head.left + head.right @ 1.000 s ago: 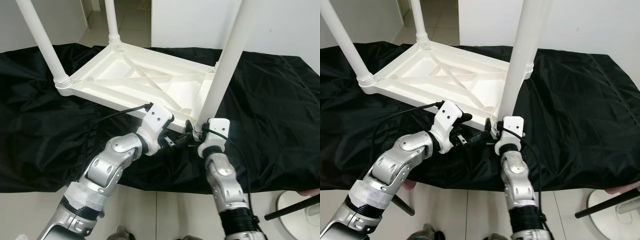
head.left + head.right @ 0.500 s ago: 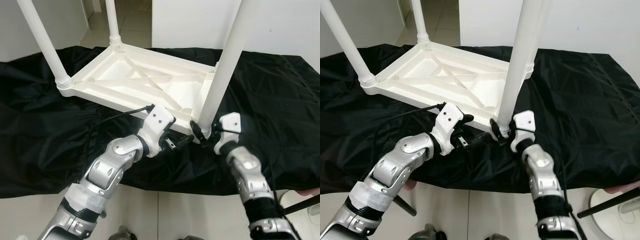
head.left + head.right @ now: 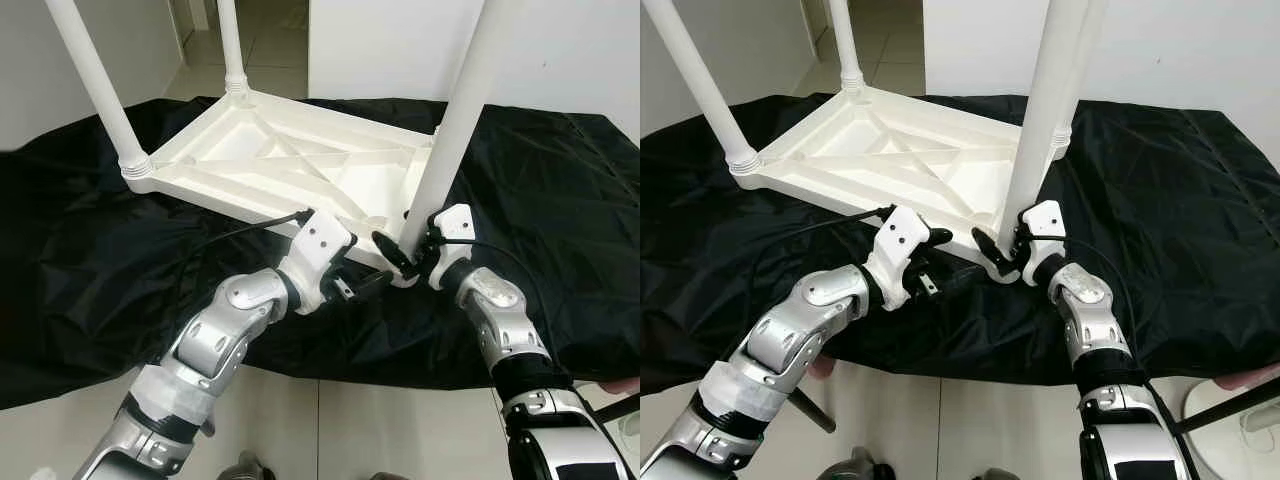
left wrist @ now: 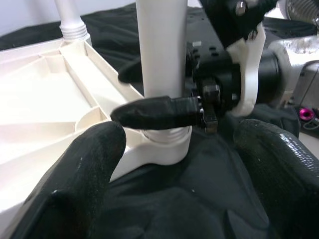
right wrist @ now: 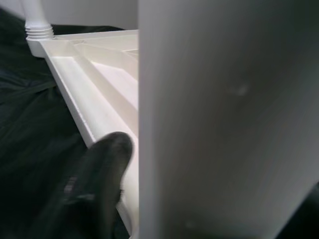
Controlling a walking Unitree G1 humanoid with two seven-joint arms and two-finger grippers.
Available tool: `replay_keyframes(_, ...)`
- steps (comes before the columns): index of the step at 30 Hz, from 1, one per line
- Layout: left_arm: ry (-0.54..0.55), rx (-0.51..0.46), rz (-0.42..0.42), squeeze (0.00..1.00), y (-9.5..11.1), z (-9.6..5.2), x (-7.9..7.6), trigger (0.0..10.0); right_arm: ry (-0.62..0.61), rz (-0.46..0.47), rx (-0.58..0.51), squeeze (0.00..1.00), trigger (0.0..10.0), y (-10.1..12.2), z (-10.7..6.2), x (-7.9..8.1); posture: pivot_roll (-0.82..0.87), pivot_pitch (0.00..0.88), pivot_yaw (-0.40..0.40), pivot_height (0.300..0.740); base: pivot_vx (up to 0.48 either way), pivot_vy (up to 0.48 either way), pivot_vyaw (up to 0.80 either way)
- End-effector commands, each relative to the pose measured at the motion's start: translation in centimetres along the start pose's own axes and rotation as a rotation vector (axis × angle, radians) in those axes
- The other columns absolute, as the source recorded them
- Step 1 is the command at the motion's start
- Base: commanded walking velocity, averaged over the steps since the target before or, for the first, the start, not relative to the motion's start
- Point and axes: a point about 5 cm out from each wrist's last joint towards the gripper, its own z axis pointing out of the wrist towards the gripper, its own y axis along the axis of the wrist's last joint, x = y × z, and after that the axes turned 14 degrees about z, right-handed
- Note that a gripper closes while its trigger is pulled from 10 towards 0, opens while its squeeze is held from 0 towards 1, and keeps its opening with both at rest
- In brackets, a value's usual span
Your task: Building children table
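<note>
The white children's table (image 3: 290, 170) lies upside down on a black cloth (image 3: 90, 260), its legs pointing up. My right gripper (image 3: 403, 250) is open around the base of the near right leg (image 3: 455, 130), just above its socket. One of its black fingers (image 4: 154, 112) lies across the front of the leg and the other reaches behind it. My left gripper (image 3: 365, 283) is open with nothing between its fingers (image 4: 75, 174). It hovers over the cloth at the table's near edge, pointing at that leg's base.
Two more legs stand at the far left (image 3: 95, 85) and at the back (image 3: 230, 45). The cloth's near edge hangs over tiled floor (image 3: 350, 430). A white round base with a black pole (image 3: 1230, 400) sits at the lower right. White walls stand behind.
My right wrist has swung from straight below the leg's base round to its right side, fingers still at the leg. The left arm has hardly moved.
</note>
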Motion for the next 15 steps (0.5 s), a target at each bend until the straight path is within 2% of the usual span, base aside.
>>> replay_keyframes(1,-0.054,-0.006,0.014,0.0,0.0,0.1,-0.3,10.0,0.02,0.016,0.008,0.0,0.0,-0.1,-0.2,-0.3,0.0,0.0,0.025,0.74,0.0,0.0,0.0)
replay_keyframes(9,-0.055,-0.008,0.011,0.0,-0.1,0.1,-0.5,10.0,0.007,0.024,0.032,0.0,0.0,-0.8,-1.2,-1.0,0.0,0.0,0.031,0.74,0.0,0.0,0.0)
replay_keyframes(10,-0.057,-0.008,0.012,0.0,-0.1,0.1,-0.5,10.0,-0.003,0.033,0.03,0.0,10.0,-0.9,-1.3,-1.1,0.0,0.0,0.033,0.74,0.0,0.0,0.0)
replay_keyframes(15,-0.062,-0.012,0.015,0.0,0.0,0.2,-0.5,10.0,-0.029,0.06,0.001,0.0,10.0,-1.0,-1.4,-1.1,0.0,0.0,0.036,0.74,0.0,0.0,0.0)
